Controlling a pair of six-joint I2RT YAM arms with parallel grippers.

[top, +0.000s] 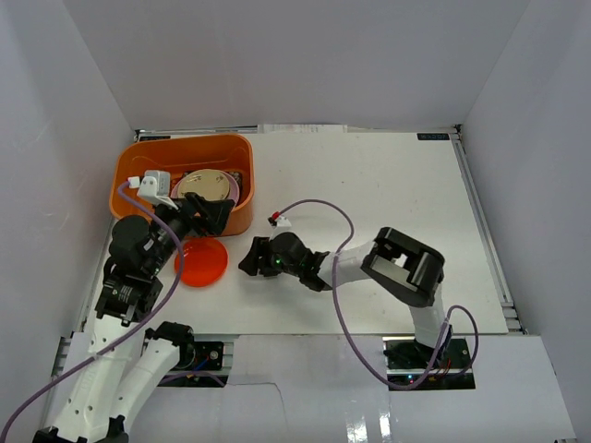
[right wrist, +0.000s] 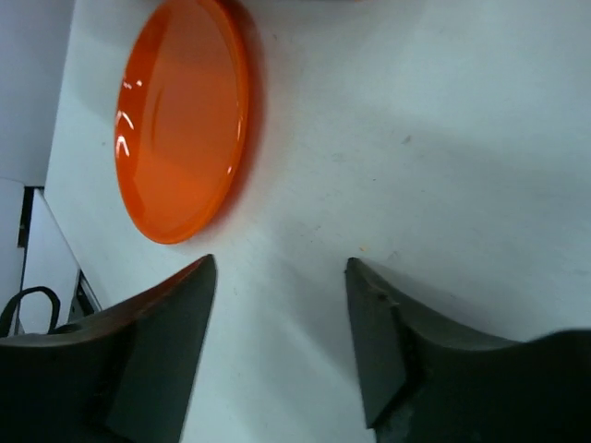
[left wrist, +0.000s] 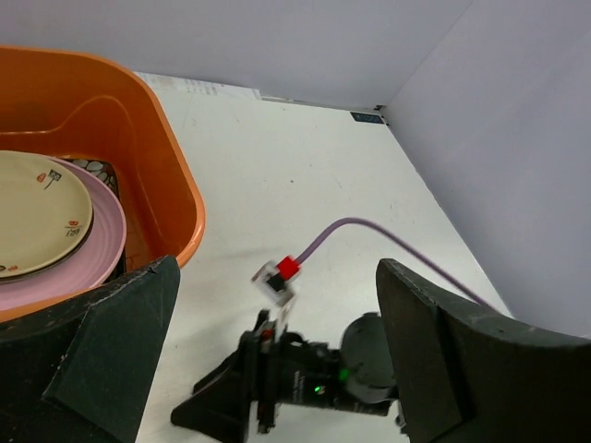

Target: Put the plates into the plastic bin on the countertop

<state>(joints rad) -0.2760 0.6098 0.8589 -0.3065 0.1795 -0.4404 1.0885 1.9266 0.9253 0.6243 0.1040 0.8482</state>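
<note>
- Left tool (top: 214,216) is hovering by the near wall of the plastic bin (top: 185,148), toward its right corner. Its jaws are standing wide with nothing between them.
- Right tool (right wrist: 281,261) is sitting low over the worktop (top: 388,185), pointing left toward the orange-red plate (top: 201,262). Its jaws are standing apart and only bare worktop is showing between the fingers (right wrist: 157,360), so it is gripping nothing.
- The orange-red plate is lying flat on the worktop outside the bin, just in front of the bin's near wall. It is lying ahead of the right tool's fingertips and is not touching them. In the top view it is sitting between the left arm and the right tool.
- The plastic bin is standing in the far left corner of the worktop, close to the left wall (top: 55,138).
- Inside the bin, the cream plate (left wrist: 37,212), carrying small red and dark marks, is resting on top of the pink plate (left wrist: 97,249). The pink rim is showing around the cream plate's edge.
- A dark patterned dish (left wrist: 92,169) is peeking out from under the pink rim; I cannot tell its shape. Anything lower in the stack is hidden.
- A purple cable (top: 323,205) is looping over the worktop from the right arm. It is ending in a red-and-white connector (left wrist: 280,274), which is showing just beyond the right tool in the left wrist view.
</note>
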